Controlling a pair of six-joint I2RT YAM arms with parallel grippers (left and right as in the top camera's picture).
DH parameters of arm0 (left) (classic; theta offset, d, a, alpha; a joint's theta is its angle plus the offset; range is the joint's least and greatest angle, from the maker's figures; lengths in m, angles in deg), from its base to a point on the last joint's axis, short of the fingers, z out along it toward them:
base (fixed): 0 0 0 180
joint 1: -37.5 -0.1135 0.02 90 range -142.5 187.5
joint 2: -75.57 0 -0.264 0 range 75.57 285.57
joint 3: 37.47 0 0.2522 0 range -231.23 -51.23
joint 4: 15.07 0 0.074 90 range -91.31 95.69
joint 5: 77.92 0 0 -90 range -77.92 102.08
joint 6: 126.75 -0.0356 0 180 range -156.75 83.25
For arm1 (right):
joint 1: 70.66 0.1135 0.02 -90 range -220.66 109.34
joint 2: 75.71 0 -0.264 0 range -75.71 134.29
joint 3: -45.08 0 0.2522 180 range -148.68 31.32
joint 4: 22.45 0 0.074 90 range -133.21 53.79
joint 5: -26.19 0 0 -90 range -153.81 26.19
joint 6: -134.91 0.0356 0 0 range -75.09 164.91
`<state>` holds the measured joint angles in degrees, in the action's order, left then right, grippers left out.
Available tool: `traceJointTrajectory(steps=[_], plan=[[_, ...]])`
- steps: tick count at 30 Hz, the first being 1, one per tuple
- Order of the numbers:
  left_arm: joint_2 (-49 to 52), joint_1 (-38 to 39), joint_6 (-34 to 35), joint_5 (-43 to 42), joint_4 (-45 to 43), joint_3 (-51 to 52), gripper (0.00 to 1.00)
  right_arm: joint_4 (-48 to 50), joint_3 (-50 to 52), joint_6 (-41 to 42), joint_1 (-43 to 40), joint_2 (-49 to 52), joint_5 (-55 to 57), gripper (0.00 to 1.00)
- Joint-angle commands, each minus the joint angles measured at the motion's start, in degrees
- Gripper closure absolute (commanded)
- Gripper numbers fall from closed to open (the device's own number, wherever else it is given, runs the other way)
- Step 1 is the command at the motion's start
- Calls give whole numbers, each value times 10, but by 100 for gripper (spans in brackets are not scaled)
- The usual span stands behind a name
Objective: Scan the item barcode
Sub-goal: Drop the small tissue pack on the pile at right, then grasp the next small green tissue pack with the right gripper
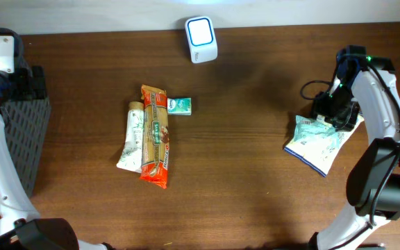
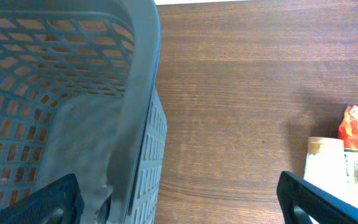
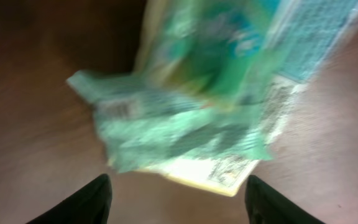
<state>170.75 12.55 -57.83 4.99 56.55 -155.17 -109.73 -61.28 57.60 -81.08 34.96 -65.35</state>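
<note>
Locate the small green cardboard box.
Overhead view: the small green cardboard box lies left of centre, beside the top end of the orange snack packet, below the white scanner.

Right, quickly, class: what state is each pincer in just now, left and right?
Left pincer: open, holding nothing, at the basket rim.
Right pincer: open, over the green packet, not gripping it.

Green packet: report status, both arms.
Right fingers open over green packet, not gripping. Left fingers open over basket rim. Bare table between packet and scanner.
</note>
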Motion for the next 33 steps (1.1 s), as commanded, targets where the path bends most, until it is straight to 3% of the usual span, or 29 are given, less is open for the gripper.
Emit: traceJointTrajectory(steps=[1, 6, 10, 13, 14, 19, 22, 25, 33], plan=[[0, -3, -9, -4, 0, -2, 1, -2, -56, -54, 36, -5, -148, 33], [0, -4, -9, -4, 0, -2, 1, 178, -70, 8, 221, 6, -195, 38], [0, -3, -9, -4, 0, -2, 1, 379, -70, 159, 374, 72, -48, 40], [0, -3, -9, -4, 0, -2, 1, 481, -70, 213, 428, 133, 26, 41], [0, -3, -9, -4, 0, -2, 1, 541, -70, 213, 443, 172, 26, 41], [0, -3, -9, -4, 0, -2, 1, 653, -70, 213, 457, 257, 17, 40], [0, -3, -9, -4, 0, -2, 1, 654, -70, 210, 457, 260, -51, 41], [0, -3, -9, -4, 0, -2, 1, 586, -72, 146, 445, 235, -153, 47], [0, -3, -9, -4, 0, -2, 1, 279, -79, -207, 402, 127, -162, 50]])
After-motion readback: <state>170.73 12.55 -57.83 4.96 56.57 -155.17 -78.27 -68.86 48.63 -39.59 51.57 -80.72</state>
